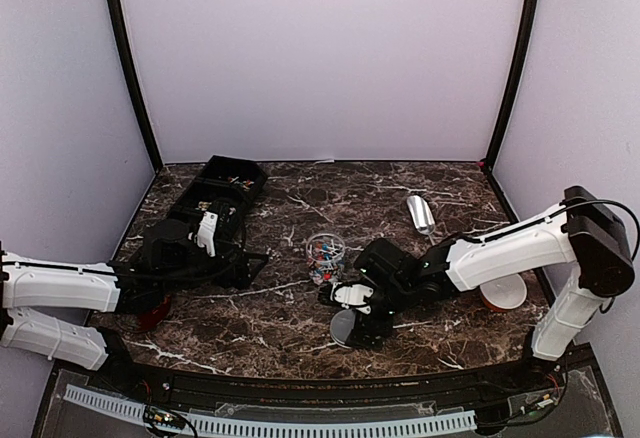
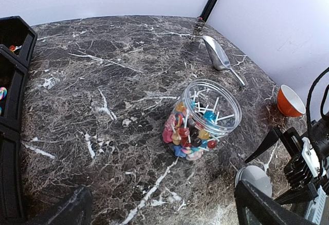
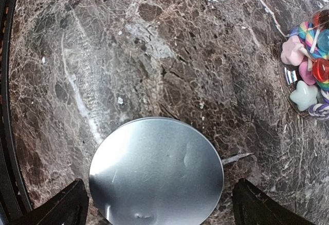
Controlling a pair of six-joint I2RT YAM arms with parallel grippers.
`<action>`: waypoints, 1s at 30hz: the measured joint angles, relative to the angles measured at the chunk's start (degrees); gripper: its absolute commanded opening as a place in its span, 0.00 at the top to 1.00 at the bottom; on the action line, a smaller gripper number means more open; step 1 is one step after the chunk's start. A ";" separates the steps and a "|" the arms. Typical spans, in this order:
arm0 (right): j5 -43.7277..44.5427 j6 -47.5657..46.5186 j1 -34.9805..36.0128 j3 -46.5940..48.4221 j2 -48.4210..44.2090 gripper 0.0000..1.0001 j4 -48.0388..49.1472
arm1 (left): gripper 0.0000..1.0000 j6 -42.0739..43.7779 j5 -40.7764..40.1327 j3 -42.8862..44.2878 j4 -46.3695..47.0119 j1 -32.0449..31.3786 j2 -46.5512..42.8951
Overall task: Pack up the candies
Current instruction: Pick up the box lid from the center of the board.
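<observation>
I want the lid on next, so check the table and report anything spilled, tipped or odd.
Nothing stands out. The glass jar stands upright and open with the candies inside, and I see no loose sweets on the marble table. The metal lid lies flat, apart from it, and the scoop lies alone farther back.

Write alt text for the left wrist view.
An open clear jar of mixed-colour candies stands mid-frame on a dark marble table. Behind it lies a metal scoop; an orange bowl sits at right, black trays at left.
</observation>
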 measured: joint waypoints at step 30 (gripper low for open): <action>-1.22 0.07 0.04 1.29 2.89 0.08 0.33 | 0.01 -0.63 0.20 -0.26 0.00 0.00 -0.02</action>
